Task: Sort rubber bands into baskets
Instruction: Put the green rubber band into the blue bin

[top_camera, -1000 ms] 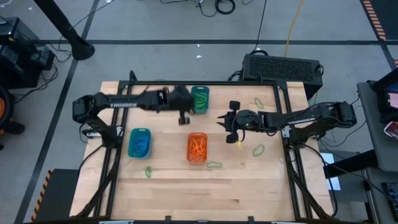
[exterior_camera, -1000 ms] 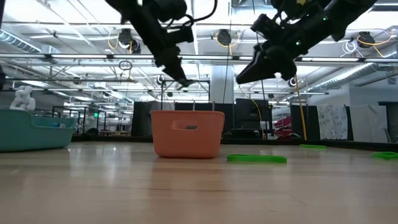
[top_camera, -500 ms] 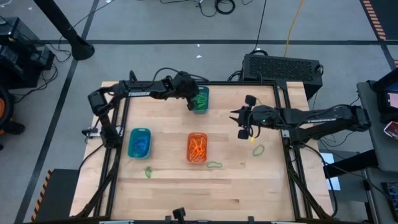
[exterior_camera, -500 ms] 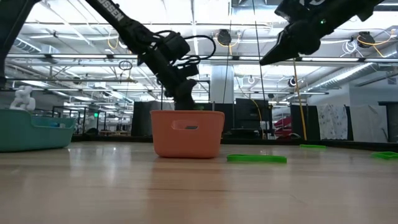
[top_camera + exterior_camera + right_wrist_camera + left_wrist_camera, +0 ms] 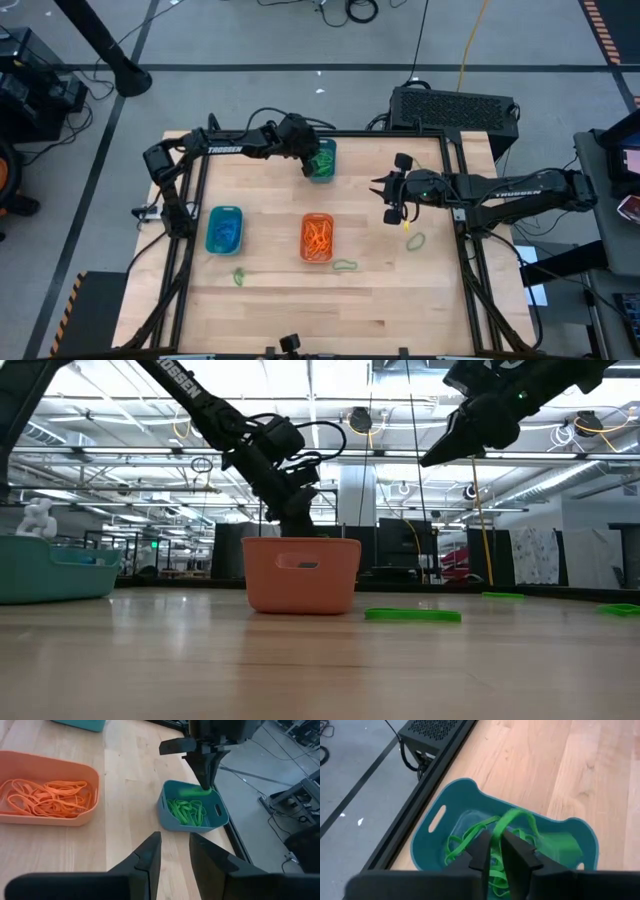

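While it hangs over the dark teal basket [image 5: 470, 820] at upper centre of the high view, the left pincer [image 5: 496, 851] pinches a green rubber band [image 5: 517, 817] between nearly closed tips, the loop draped above the green heap inside. My read: these bands weigh almost nothing, go limp and stretchy, and may cling to the pads on release, so take one strand at a raised part of the loop, not flat against wood.

Right of centre, the right pincer [image 5: 392, 203] hovers above the bench [image 5: 270, 300], tips a little apart in its own wrist view, nothing between them.

Outward: the orange basket [image 5: 317, 238] holds orange bands, the turquoise-blue basket [image 5: 224, 229] blue ones. Loose green bands [image 5: 345, 265] lie in the lower middle.

Only the wrist views show the pinch. The low view hides that basket behind the orange one, while the high view alone maps the strays.
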